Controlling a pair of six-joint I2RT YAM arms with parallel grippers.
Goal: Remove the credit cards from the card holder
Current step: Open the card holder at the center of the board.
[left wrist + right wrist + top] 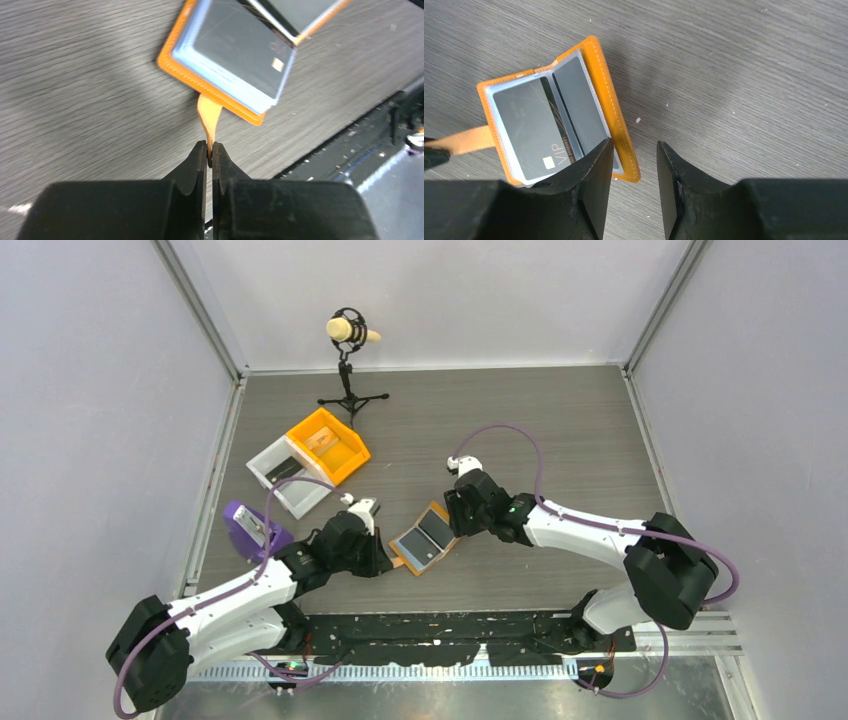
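Open holder lay flat on table btw the arms, cards in its pockets.
L gripper was pinched tight on the strap. R gripper had jaws apart, empty, one finger over holder's edge. Cards looked thin, stiff, slick, light; prob best slid out by an exposed edge while the strap anchored the soft holder.

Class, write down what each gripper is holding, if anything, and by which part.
Left gripper: pinches the card holder by its orange strap. Right gripper: holds nothing; its jaws stand open at the holder's edge.
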